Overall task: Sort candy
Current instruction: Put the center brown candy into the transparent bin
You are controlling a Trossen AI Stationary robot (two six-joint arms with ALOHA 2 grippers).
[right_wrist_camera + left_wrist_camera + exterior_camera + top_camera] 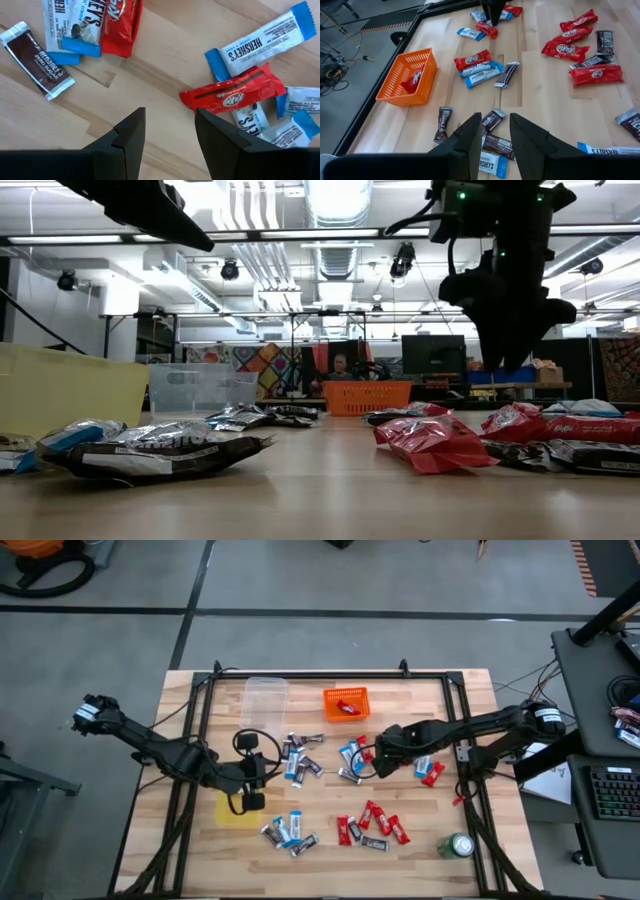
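Candy in red, blue-and-white and dark wrappers lies scattered in clusters on the wooden table (330, 795). My right gripper (170, 117) hangs open, pointing down over bare wood, beside a red candy (232, 95) that lies on blue-and-white ones; in the high view it (378, 762) is at the cluster right of the table's middle. My left gripper (495, 122) is open with nothing between its fingers and hovers at the left (250, 785), high over the table, beyond and to the right of the yellow bin (236, 812). An orange bin (346, 703) holds one red candy.
A clear bin (265, 695) stands at the far edge, left of the orange bin. A green can (458, 845) stands at the near right. A black frame (200, 720) runs around the table. Bare wood lies between the candy clusters.
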